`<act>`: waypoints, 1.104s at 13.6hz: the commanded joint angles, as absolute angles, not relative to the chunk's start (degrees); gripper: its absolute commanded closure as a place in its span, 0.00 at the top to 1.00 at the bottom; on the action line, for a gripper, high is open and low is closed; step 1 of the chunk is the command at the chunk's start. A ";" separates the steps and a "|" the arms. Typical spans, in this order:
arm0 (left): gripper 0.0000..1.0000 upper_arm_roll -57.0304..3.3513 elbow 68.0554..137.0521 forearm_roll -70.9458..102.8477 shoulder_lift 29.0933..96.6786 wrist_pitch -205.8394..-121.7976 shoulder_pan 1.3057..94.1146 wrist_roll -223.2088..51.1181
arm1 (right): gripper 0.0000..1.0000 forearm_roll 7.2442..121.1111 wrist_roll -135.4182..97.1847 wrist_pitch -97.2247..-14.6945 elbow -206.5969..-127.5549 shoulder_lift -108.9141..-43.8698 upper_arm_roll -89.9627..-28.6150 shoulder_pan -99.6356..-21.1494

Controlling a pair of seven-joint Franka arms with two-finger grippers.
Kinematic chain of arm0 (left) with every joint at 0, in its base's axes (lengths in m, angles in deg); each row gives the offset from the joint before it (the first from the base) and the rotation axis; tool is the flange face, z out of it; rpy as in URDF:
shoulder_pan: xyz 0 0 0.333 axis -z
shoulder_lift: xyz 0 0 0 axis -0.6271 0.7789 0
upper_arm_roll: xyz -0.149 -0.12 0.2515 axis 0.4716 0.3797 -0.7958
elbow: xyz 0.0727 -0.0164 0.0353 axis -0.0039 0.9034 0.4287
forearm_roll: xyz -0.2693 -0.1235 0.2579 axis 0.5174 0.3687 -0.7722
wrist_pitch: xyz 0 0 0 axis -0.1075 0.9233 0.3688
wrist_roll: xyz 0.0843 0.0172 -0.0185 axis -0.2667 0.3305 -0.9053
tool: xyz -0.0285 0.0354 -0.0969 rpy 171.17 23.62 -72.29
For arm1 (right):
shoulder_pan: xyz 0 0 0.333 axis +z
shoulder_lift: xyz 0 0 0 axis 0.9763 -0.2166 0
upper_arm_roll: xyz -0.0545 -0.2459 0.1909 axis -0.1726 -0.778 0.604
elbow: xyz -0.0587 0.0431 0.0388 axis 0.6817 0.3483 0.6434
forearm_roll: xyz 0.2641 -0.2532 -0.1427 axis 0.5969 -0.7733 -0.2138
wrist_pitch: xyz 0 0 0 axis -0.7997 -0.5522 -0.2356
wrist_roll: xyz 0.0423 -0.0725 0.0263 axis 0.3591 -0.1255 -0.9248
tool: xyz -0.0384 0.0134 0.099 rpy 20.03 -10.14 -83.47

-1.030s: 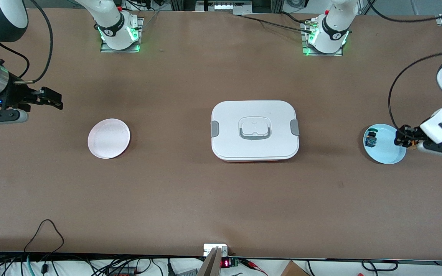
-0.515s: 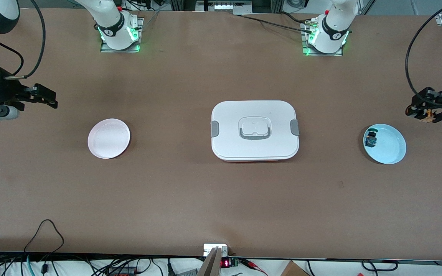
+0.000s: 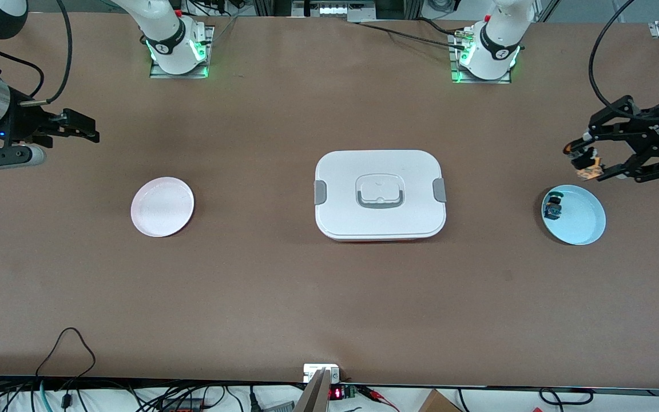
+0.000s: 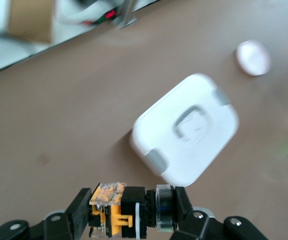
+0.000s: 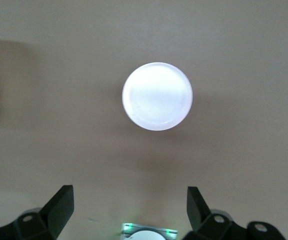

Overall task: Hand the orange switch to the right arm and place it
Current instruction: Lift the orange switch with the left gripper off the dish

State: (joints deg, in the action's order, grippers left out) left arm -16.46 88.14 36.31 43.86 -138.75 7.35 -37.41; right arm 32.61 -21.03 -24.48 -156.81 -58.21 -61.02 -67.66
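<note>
The orange switch [image 3: 587, 161] [image 4: 115, 212], black with an orange part and a clear cap, hangs in the air above the table, next to the edge of the blue plate [image 3: 582, 222]. My left gripper [image 3: 583, 159] [image 4: 131, 210] is shut on it, one finger at each end. My right gripper [image 3: 90, 133] [image 5: 129, 202] hovers open and empty at the right arm's end of the table. In the right wrist view the pink plate [image 3: 162, 206] [image 5: 157, 96] lies empty below it.
A white lidded box [image 3: 380, 194] [image 4: 184, 127] sits at the table's middle. A small green-and-blue part [image 3: 552, 209] lies in the blue plate. Cables run along the table edge nearest the front camera. Another arm's green-lit base [image 5: 145, 232] shows in the right wrist view.
My left gripper has lifted the orange switch off the blue plate and swung it up, turning toward the table's middle. My right gripper has shifted slightly.
</note>
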 commanded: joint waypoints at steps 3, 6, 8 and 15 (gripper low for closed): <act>0.00 -16.16 88.87 53.33 46.58 -133.23 6.75 -19.79 | 1.00 39.80 -20.72 -22.96 -156.65 -57.85 -60.96 -67.74; 0.00 -16.16 90.56 61.35 48.77 -133.40 6.75 -11.42 | 1.00 49.88 -20.72 -20.94 -156.82 -57.85 -60.87 -67.73; 0.00 -15.90 92.65 66.17 50.01 -133.23 7.37 -4.66 | 1.00 59.11 -21.07 -19.88 -157.00 -58.03 -60.87 -67.65; 0.00 -10.64 103.38 83.14 49.04 -139.45 7.28 27.39 | 1.00 82.58 -24.58 -20.05 -157.09 -62.67 -60.78 -65.89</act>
